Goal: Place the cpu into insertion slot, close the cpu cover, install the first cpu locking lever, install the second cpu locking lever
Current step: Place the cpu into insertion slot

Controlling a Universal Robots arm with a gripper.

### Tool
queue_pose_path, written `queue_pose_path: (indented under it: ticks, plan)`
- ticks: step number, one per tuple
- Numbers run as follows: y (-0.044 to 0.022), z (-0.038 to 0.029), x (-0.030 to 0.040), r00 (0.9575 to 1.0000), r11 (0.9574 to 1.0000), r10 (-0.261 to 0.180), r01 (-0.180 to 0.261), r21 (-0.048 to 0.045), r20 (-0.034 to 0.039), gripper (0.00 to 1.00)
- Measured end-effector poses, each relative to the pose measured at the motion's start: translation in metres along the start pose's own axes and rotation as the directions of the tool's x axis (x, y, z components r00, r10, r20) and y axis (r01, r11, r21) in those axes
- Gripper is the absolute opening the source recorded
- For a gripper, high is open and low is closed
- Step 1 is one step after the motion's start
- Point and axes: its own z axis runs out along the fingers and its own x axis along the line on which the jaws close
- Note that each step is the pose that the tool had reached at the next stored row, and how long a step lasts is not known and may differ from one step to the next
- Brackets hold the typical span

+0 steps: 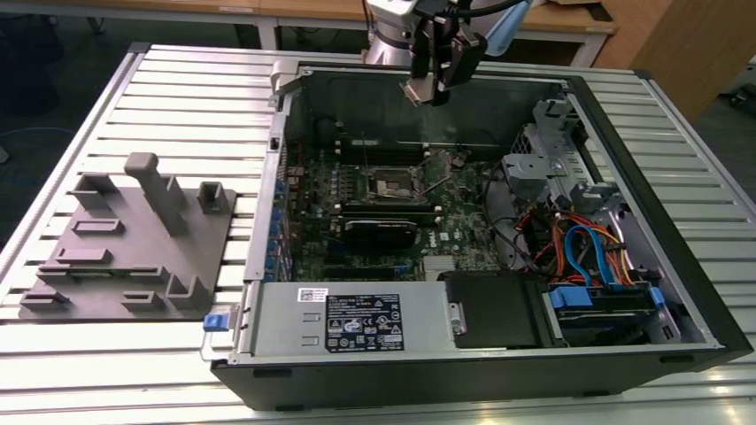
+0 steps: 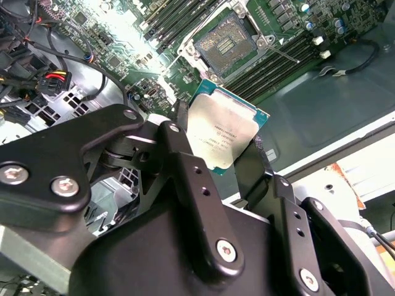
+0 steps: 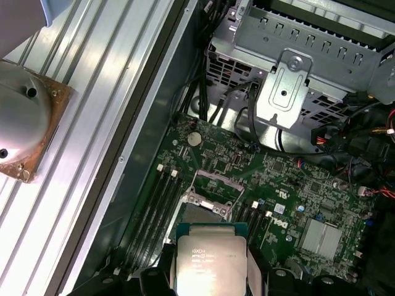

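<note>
slatted table (image 1: 177, 97), tool (image 1: 428, 88) clenched on cpu (image 2: 225, 132) (silver top toward wrist cameras), insertion slot (image 2: 231, 43) open

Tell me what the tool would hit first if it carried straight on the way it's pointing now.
Likely the small square silver-rimmed insertion slot on the green motherboard: the tool, shut on the flat silver-topped cpu, points at it in both wrist views. Nothing shows between, though depth is unclear.
</note>
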Motion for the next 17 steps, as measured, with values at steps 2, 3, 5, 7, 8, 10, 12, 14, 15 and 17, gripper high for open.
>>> queue_pose_path:
  ticks: [2, 3, 5, 7, 8, 10, 12, 14, 15, 17]
  plan:
    - [0.0, 0.0, 0.0, 1.0, 1.0, 0.0, 0.0, 0.0, 0.0, 0.54]
    - [0.0, 0.0, 0.0, 1.0, 1.0, 0.0, 0.0, 0.0, 0.0, 0.54]
    - [0.0, 0.0, 0.0, 1.0, 1.0, 0.0, 0.0, 0.0, 0.0, 0.54]
    - [0.0, 0.0, 0.0, 1.0, 1.0, 0.0, 0.0, 0.0, 0.0, 0.54]
    - [0.0, 0.0, 0.0, 1.0, 1.0, 0.001, -0.001, -0.0001, 0.0001, 0.54]
    - [0.0, 0.0, 0.0, 1.0, 1.0, 0.007, -0.007, -0.0002, 0.0006, 0.54]
    - [0.0, 0.0003, 0.0, 0.9996, 0.9996, 0.028, -0.028, -0.0007, 0.0024, 0.54]
    - [0.0, 0.0005, 0.0, 0.9978, 0.9979, 0.065, -0.065, -0.0014, 0.0056, 0.54]
    - [-0.0001, 0.0005, 0.0, 0.9968, 0.9968, 0.08, -0.08, -0.0017, 0.0069, 0.54]
    - [0.0, 0.0005, 0.0, 0.9962, 0.9962, 0.087, -0.087, -0.0018, 0.0075, 0.54]
